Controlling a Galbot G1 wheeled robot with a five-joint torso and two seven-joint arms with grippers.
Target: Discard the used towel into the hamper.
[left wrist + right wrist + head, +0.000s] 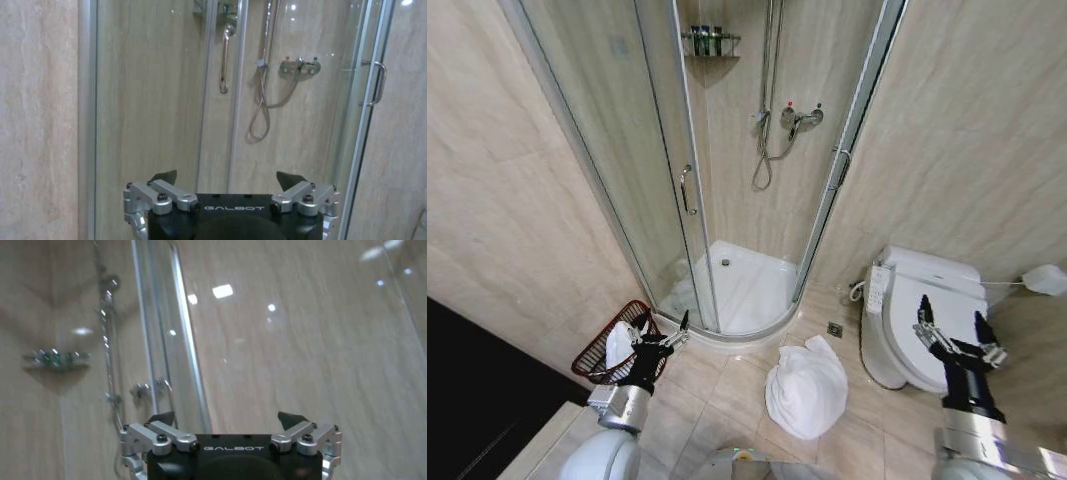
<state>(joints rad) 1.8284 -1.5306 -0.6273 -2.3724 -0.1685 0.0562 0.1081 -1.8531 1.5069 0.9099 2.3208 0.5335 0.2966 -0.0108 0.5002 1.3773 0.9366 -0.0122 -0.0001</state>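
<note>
Looking down from the head view, a white towel (806,388) lies heaped on the floor tiles between the shower stall (727,280) and toilet (917,320), while the hamper (597,358) (some white cloth already inside) stands just beside the left pincer (667,333), spread wide. The right pincer (957,328) hangs over the toilet. In the left wrist view, the left pincer (227,179) gapes, holding nothing, toward the shower glass. In the right wrist view, the right pincer (227,418) gapes too.

Hamper (599,362): dark red-brown wire mesh, likely coated metal. Towel (806,389) on the floor: white soft cloth, crumpled. Shower door (617,150): clear glossy glass, silver metal frame. Wall (967,120): glossy beige stone-look tile. Toilet (917,320): smooth white gloss.
</note>
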